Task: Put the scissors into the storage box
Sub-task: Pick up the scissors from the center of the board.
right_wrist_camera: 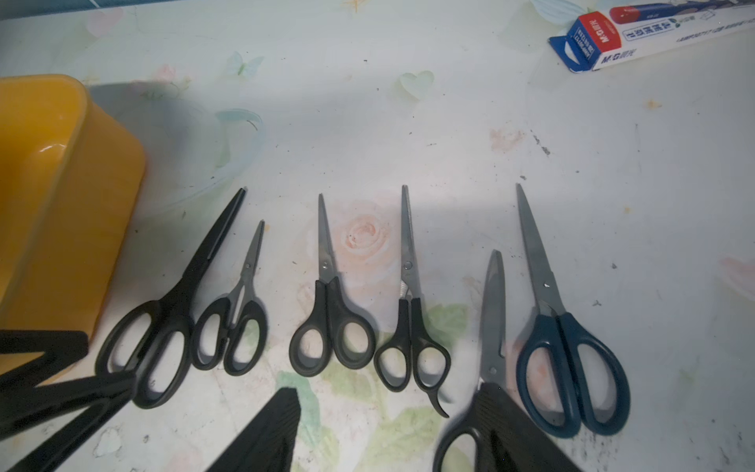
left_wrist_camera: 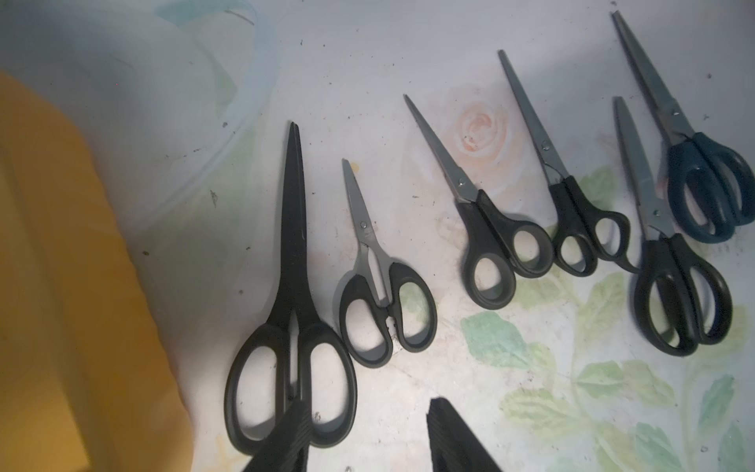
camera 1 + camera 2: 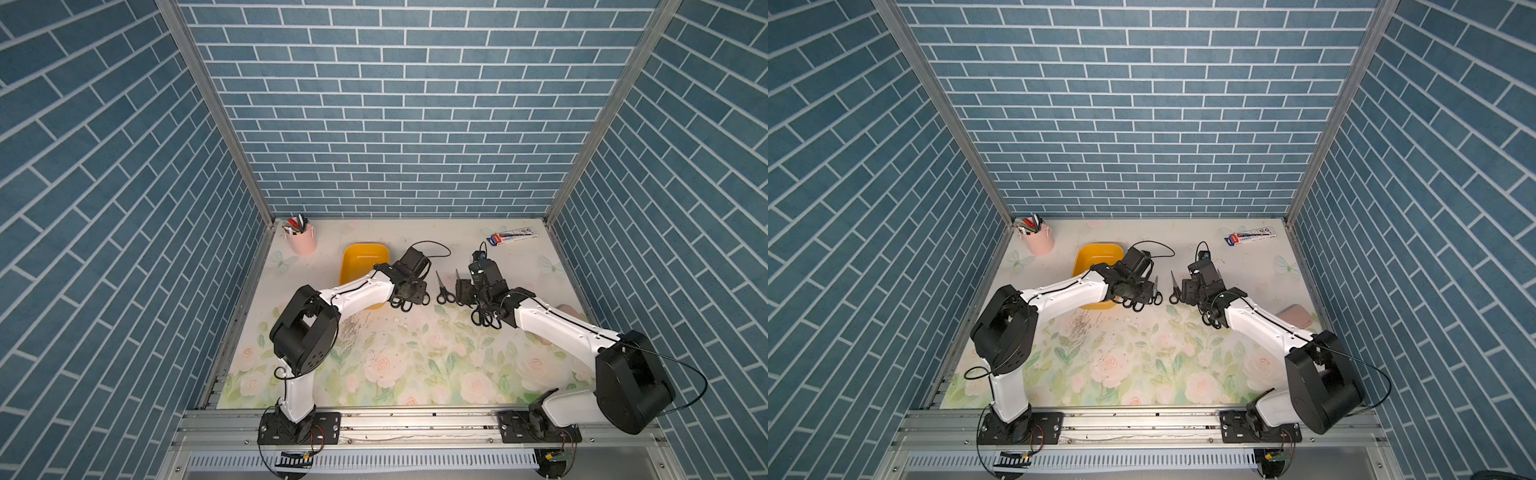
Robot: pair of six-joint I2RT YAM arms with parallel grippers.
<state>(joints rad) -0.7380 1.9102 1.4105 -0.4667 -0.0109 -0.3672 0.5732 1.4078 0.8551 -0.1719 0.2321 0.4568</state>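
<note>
While my left gripper [image 2: 365, 404] hangs half-open over the handles of the black scissors [image 2: 292, 229], lying lengthwise just beside the storage box [image 2: 61, 286], my right gripper [image 1: 388, 390] gapes farther from it.

Left arm [image 3: 365, 293] and right arm [image 3: 552, 322] wear glossy white shells, black joint housings [image 3: 305, 328], thin black cables [image 3: 432, 242] and screwed black base plates [image 3: 328, 424]; the left tool [image 2: 367, 404] is ribbed black.

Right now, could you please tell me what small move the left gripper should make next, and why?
I would close the left gripper on the big black scissors, probably: its open jaws straddle one handle loop, and that pair lies nearest the yellow box.
</note>
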